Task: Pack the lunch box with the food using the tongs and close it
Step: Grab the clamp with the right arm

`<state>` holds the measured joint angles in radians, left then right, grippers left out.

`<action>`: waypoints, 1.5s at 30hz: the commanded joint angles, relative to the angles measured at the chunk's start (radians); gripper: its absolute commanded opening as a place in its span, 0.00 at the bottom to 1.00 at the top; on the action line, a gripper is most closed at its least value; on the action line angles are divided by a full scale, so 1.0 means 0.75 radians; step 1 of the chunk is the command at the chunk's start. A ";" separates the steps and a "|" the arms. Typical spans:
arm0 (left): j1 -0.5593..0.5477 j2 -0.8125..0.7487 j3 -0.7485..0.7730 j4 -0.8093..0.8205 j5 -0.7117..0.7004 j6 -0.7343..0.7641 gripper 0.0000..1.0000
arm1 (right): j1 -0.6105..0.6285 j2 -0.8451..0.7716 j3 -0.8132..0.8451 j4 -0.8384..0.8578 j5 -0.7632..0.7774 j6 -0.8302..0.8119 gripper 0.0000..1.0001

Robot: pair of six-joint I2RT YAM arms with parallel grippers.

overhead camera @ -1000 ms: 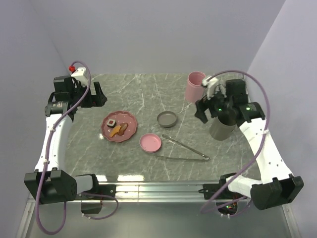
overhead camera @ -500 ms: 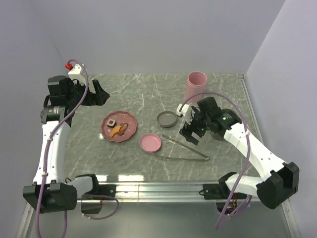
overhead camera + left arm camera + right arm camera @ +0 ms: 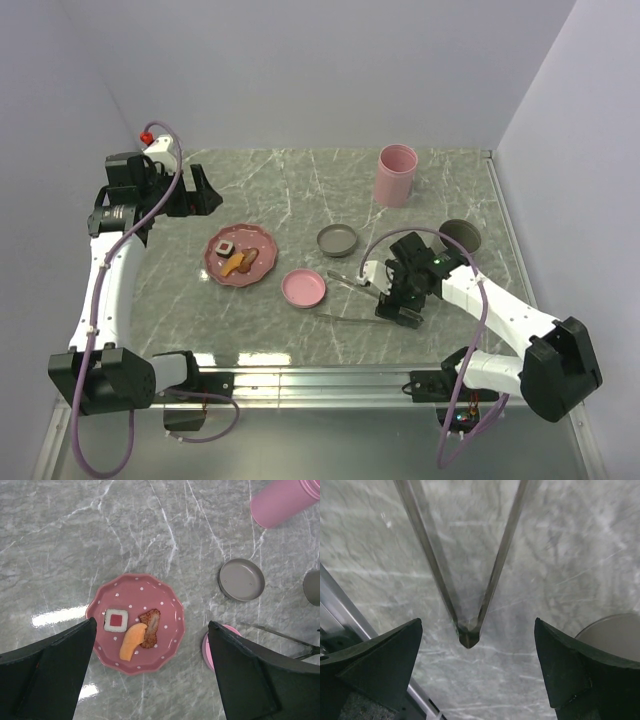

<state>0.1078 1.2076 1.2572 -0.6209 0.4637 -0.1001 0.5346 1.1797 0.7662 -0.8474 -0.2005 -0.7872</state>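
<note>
The silver tongs (image 3: 362, 297) lie flat on the marble, their joined end (image 3: 468, 637) pointing at the front right. My right gripper (image 3: 400, 303) hovers over that end, open; in the right wrist view its fingers (image 3: 380, 665) stand wide on either side of the V, touching nothing. The food sits on a pink dotted plate (image 3: 165, 597): a white roll slice (image 3: 116, 620), an orange piece (image 3: 131, 641) and a brown fried piece (image 3: 150, 628). My left gripper (image 3: 198, 190) hangs open and empty, high at the back left above the plate (image 3: 262, 240). The lunch box is in separate round parts.
A tall pink container (image 3: 396, 175) stands at the back right. A grey cup (image 3: 460, 237) is behind my right arm. A shallow grey dish (image 3: 337, 240) and a pink round lid (image 3: 303, 288) lie between plate and tongs. A metal rail (image 3: 300, 380) edges the front.
My right arm has swung from the back right by the grey cup down and forward over the tongs' joined end. The left arm has barely shifted.
</note>
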 commanded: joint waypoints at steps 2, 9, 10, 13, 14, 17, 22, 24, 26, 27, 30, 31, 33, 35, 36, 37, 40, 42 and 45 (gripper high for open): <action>0.000 -0.007 0.054 -0.013 0.008 -0.018 0.99 | 0.019 -0.021 -0.042 -0.001 0.073 -0.059 1.00; 0.002 -0.031 0.042 -0.015 0.008 -0.014 0.99 | 0.054 0.037 -0.087 0.119 0.081 0.010 1.00; 0.002 -0.033 0.044 -0.017 0.012 -0.012 1.00 | 0.054 0.045 -0.089 0.136 0.077 0.019 1.00; -0.001 -0.029 0.054 -0.027 0.010 -0.006 0.99 | 0.064 0.079 -0.103 0.201 0.083 0.051 1.00; -0.001 -0.027 0.056 -0.027 0.010 -0.006 0.99 | 0.070 0.088 -0.107 0.218 0.089 0.058 1.00; -0.001 -0.029 0.052 -0.023 0.018 -0.008 0.99 | 0.093 0.120 -0.128 0.281 0.108 0.076 1.00; -0.001 -0.033 0.042 -0.019 0.020 -0.006 0.99 | 0.156 0.172 -0.140 0.330 0.104 0.129 1.00; -0.001 -0.037 0.036 -0.015 0.012 -0.008 0.99 | 0.183 0.186 -0.140 0.373 0.114 0.170 1.00; 0.000 -0.039 0.030 -0.015 0.014 -0.010 0.99 | 0.220 0.192 -0.146 0.402 0.118 0.205 1.00; -0.001 -0.041 0.019 -0.013 0.018 -0.010 1.00 | 0.226 0.194 -0.148 0.438 0.116 0.217 1.00; -0.001 -0.045 0.003 -0.009 0.046 -0.006 0.99 | 0.242 0.194 -0.152 0.490 0.079 0.246 1.00; 0.002 -0.047 0.001 -0.007 0.053 -0.006 0.99 | 0.248 0.198 -0.154 0.500 0.075 0.248 1.00; 0.002 -0.047 -0.009 -0.005 0.061 -0.010 0.99 | 0.253 0.213 -0.160 0.533 0.067 0.248 1.00; 0.000 -0.052 -0.015 -0.001 0.061 -0.010 0.99 | 0.255 0.213 -0.165 0.561 0.061 0.256 1.00; 0.002 -0.052 -0.017 -0.001 0.063 -0.012 0.99 | 0.257 0.221 -0.165 0.565 0.057 0.258 1.00; 0.000 -0.050 -0.017 -0.001 0.063 -0.010 0.99 | 0.255 0.229 -0.161 0.569 0.053 0.262 0.99; -0.001 -0.047 -0.015 -0.005 0.071 -0.006 0.99 | 0.261 0.270 -0.138 0.545 0.042 0.268 0.96; -0.003 -0.045 -0.011 -0.005 0.071 -0.008 0.99 | 0.269 0.276 -0.136 0.543 0.040 0.264 0.96; 0.002 -0.041 -0.009 -0.001 0.073 -0.010 0.99 | 0.281 0.286 -0.136 0.539 0.032 0.270 0.95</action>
<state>0.1078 1.1995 1.2453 -0.6415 0.4953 -0.0994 0.7265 1.3655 0.6624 -0.4553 -0.1734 -0.5926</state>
